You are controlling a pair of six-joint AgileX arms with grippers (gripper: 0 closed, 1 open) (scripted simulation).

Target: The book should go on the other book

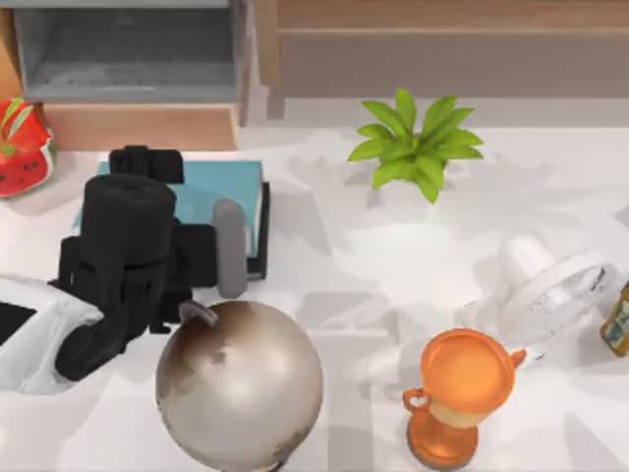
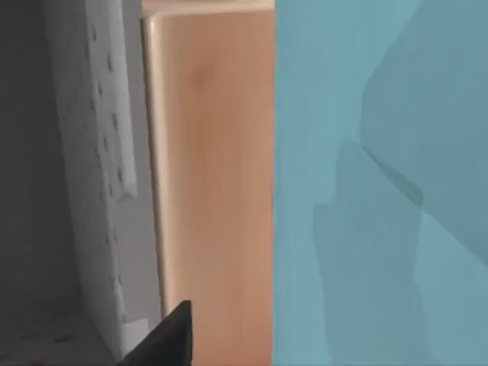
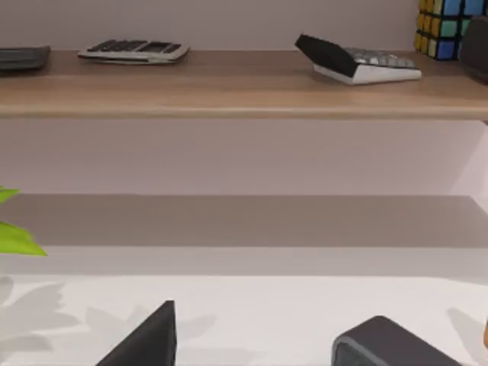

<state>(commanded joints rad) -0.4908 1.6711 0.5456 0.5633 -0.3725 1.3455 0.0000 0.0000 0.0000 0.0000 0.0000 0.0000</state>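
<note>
The light blue book (image 1: pixel 218 192) lies flat at the table's back left, and its cover (image 2: pixel 381 191) shows close up in the left wrist view. A thin black edge, the other book (image 1: pixel 264 251), peeks out beneath its right and front sides, so the blue book rests on it. The black cover is hidden. My left gripper (image 1: pixel 145 165) hangs over the blue book's left end, with the arm covering much of the book. My right gripper (image 3: pixel 267 320) stands open over bare table, nothing between its fingers.
A large globe (image 1: pixel 239 383) stands just in front of the books. A potted plant (image 1: pixel 413 147), a white fan (image 1: pixel 555 290) and an orange trophy (image 1: pixel 462 393) sit to the right. A grey cabinet (image 1: pixel 128 54) and a wooden shelf (image 3: pixel 244 84) line the back.
</note>
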